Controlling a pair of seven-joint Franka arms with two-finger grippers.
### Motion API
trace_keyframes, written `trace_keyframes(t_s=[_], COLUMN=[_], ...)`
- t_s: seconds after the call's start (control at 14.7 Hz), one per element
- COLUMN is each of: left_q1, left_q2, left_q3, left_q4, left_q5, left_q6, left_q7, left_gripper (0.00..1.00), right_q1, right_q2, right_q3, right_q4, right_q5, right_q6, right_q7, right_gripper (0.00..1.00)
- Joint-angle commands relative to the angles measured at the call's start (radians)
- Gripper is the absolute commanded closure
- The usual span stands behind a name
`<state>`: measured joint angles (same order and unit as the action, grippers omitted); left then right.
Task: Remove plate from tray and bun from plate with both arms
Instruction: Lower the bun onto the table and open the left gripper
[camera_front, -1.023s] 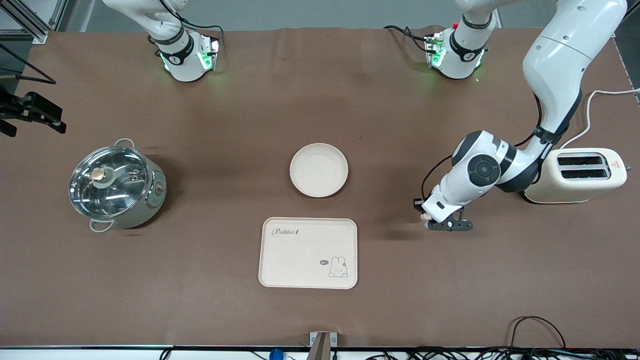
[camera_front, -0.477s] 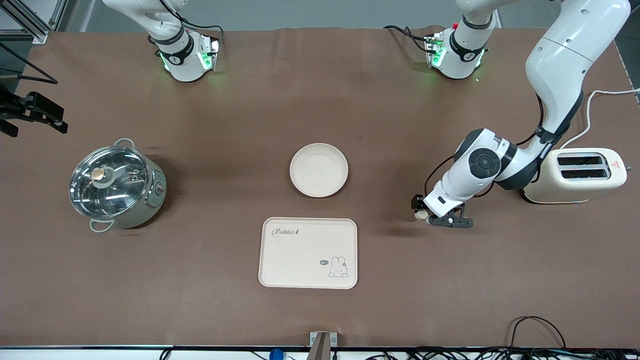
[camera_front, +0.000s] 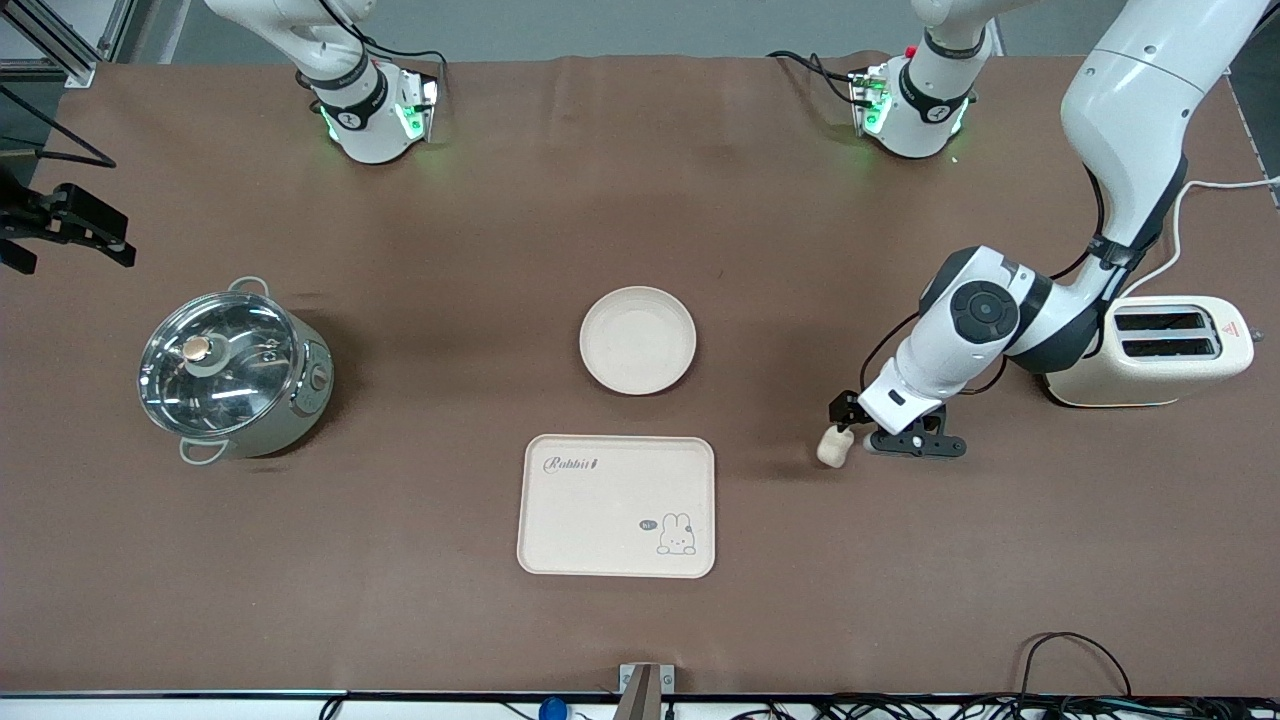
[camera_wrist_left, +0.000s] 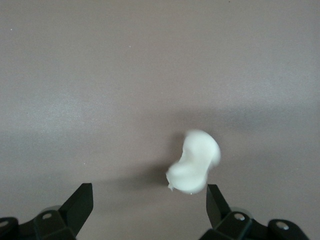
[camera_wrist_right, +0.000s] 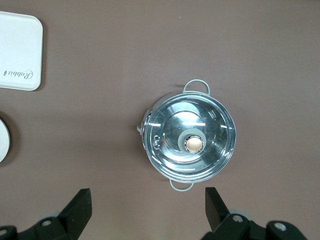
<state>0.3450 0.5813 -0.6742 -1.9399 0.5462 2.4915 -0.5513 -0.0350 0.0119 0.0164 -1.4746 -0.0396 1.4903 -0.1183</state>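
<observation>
1. On the brown table (camera_front: 480, 230), the widest bare stretches lie along the edge nearest the front camera and between the arm bases and the plate.
2. The pot (camera_front: 232, 372) with a glass lid stands toward the right arm's end, and the toaster (camera_front: 1150, 350) toward the left arm's end.
3. The tray (camera_front: 617, 506) lies flat, cream, with rounded corners and a small rabbit drawing, nearer to the front camera than the plate and apart from it.
4. The plate (camera_front: 638, 339) is round, cream, plain and bare, resting directly on the table.
5. The left gripper (camera_front: 898, 441) is low over the table between tray and toaster, its fingers (camera_wrist_left: 77, 206) spread apart, holding nothing.
6. The right gripper (camera_wrist_right: 147, 210) waits high above the pot, fingers also apart.
7. The bun (camera_front: 833, 446) is a small pale lump on the table just beside the left gripper, well apart from the plate.
</observation>
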Motion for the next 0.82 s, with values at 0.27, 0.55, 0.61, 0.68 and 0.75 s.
trace_keyframes(t_s=[0.27,0.55,0.61,0.68,0.75], left_q1=[-0.01,-0.151,-0.19,-0.234,-0.263], left_q2=[-0.116,-0.303,-0.32,-0.328,-0.34], left_q3=[-0.004,0.09,0.117,0.171,0.211], left_q4=[0.03,0.057,0.1,0.16,0.208], left_q5=[-0.014,-0.231,-0.28,-0.311,-0.345], left_q6=[-0.019,-0.164,-0.239,-0.329,-0.403], left_q7=[-0.007,0.01,0.011,0.026,0.075], left_gripper=[0.0,0.0,0.0,0.0,0.0], right_q1=[0.0,-0.013,-0.013,-0.019,-0.043], right_q2=[-0.001,-0.027,-0.047,-0.052,-0.052], right_q3=[-0.001,-0.006,-0.006,-0.007,-0.007], right_q4=[0.011,-0.045,-0.059,-0.065,-0.064], right_q5=[0.003,0.089,0.09,0.09,0.092], right_q6=[-0.024,-0.071,-0.076,-0.085,-0.111], right_q7=[0.011,0.04,0.07,0.074,0.071], right_gripper=[0.0,0.0,0.0,0.0,0.0])
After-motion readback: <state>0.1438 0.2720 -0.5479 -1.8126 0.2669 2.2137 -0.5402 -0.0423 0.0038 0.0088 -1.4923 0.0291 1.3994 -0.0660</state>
